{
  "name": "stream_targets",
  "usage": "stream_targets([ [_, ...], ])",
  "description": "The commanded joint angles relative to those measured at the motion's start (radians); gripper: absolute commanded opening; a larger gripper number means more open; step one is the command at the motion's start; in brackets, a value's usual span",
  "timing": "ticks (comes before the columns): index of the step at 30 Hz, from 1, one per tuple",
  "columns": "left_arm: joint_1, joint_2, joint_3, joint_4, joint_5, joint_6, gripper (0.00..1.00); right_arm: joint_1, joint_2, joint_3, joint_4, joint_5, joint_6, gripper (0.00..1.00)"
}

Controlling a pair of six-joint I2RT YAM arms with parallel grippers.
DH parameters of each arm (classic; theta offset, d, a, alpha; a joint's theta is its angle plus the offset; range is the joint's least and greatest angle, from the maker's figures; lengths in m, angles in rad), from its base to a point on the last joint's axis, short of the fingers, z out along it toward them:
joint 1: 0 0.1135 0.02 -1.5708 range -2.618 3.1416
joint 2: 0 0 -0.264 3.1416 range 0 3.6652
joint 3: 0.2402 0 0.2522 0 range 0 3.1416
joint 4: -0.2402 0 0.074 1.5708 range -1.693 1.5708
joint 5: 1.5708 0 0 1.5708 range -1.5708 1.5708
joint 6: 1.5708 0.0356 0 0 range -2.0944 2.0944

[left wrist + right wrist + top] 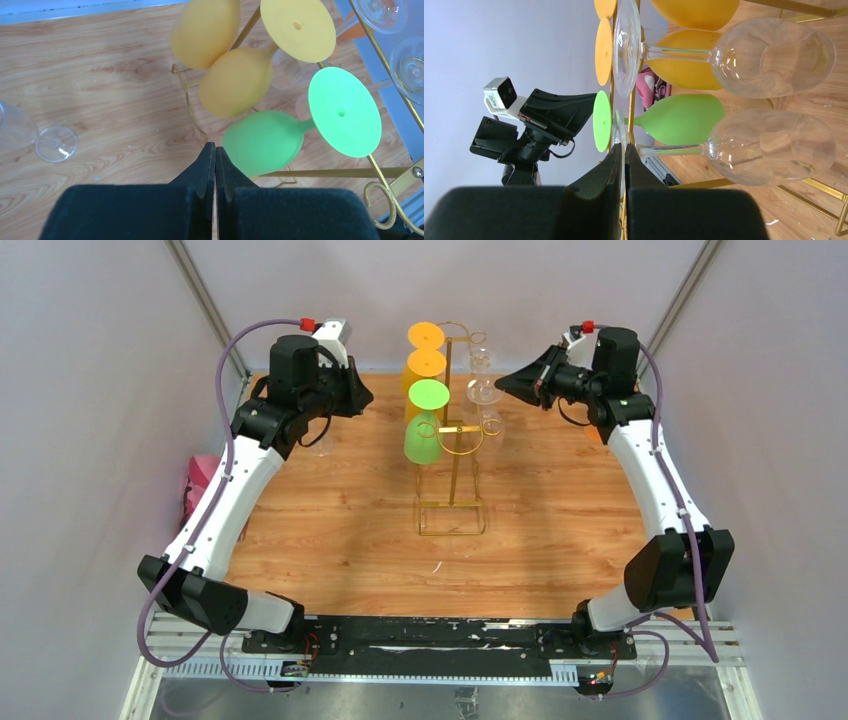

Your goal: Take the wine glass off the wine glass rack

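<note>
While left pincer (364, 395) faces rack (456, 465), right pincer (502, 384) mirrors.

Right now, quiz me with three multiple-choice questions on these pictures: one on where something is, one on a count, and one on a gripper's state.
1. On which side of the rack does the green glass hang?
A. the robot's left
B. the robot's right
C. neither, it stands on the base

2. How many orange glasses hang there?
A. one
B. four
C. two

3. How is the left gripper?
A. shut, empty
B. wide open
C. shut on the green glass

Answers:
1 A: the top view shows it left of the post.
2 C: the left wrist view shows two orange bowls.
3 A: its fingers meet with nothing between them.
</note>
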Motion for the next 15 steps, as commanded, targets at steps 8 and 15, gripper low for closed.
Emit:
stream_targets([
  [8, -0.008, -0.026, -0.02, 0.0, 0.014, 0.004, 0.0, -0.091, -0.088, -0.047, 0.026, 0.02, 0.03, 0.0],
  [15, -0.008, -0.026, -0.022, 0.0, 0.012, 0.003, 0.0, -0.102, -0.094, -0.078, 0.065, 0.003, 0.049, 0.0],
])
